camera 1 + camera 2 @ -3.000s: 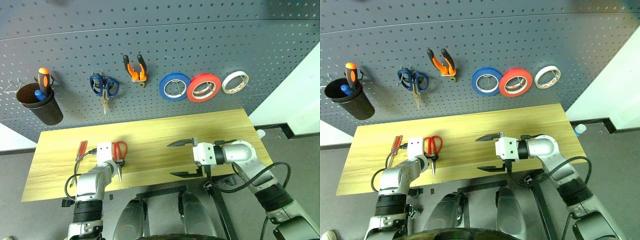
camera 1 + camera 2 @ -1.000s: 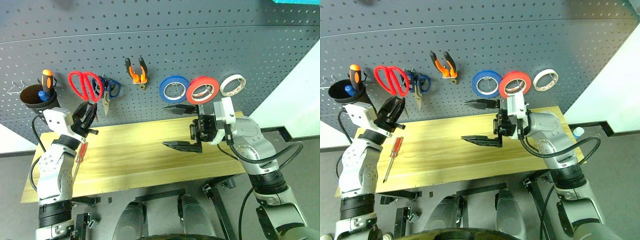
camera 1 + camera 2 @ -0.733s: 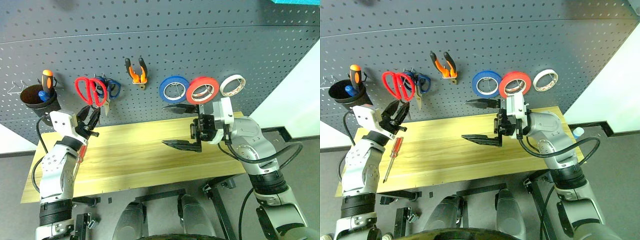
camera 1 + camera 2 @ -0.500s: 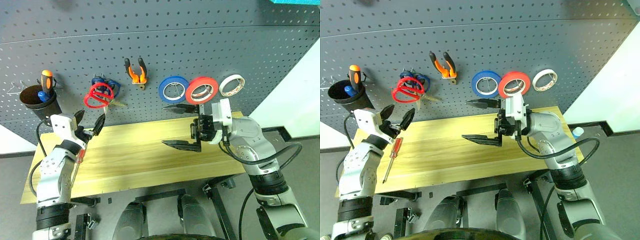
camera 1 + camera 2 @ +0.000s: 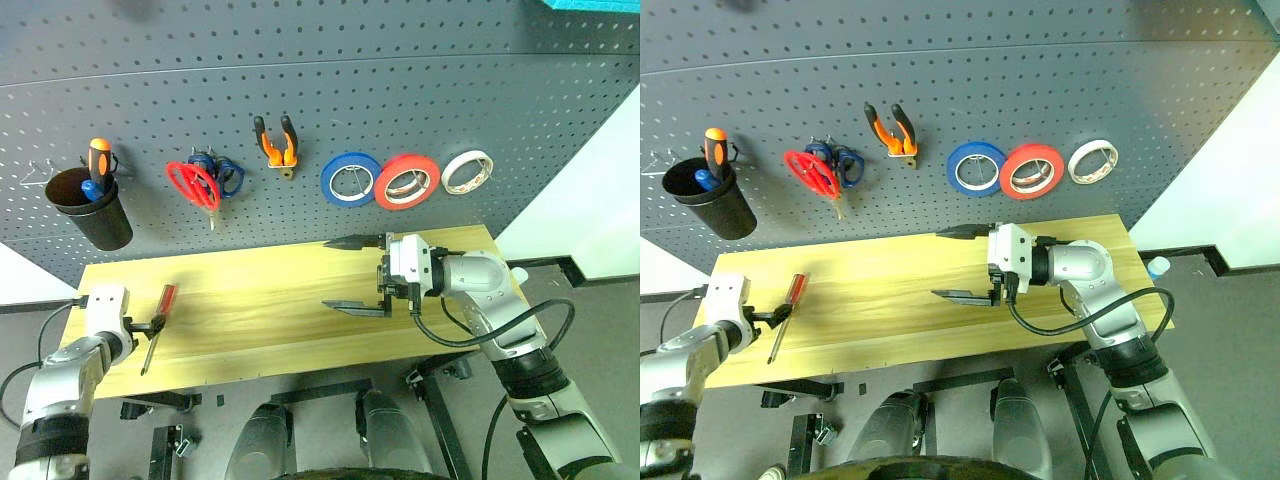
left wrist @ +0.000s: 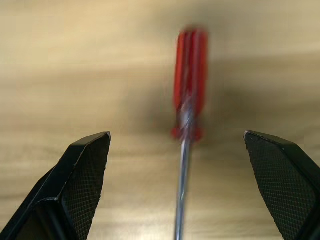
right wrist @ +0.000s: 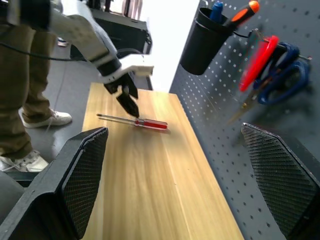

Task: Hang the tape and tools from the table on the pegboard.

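our left gripper (image 6: 182, 187) over the red screwdriver (image 6: 189, 82)
its jaws stand wide apart, the shaft between them; our right gripper (image 5: 352, 274) also gapes, holding nothing.

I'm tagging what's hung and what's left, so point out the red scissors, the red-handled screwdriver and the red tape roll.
red scissors (image 5: 193, 186), left eye view, on the handle loops.
red-handled screwdriver (image 5: 164, 300), left eye view, on the handle.
red tape roll (image 5: 407, 181), left eye view, on the ring's rim.

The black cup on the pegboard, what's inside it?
From the black cup stick an orange-and-black screwdriver handle and a blue tip. Their lower parts, and anything deeper, are hidden by its wall.
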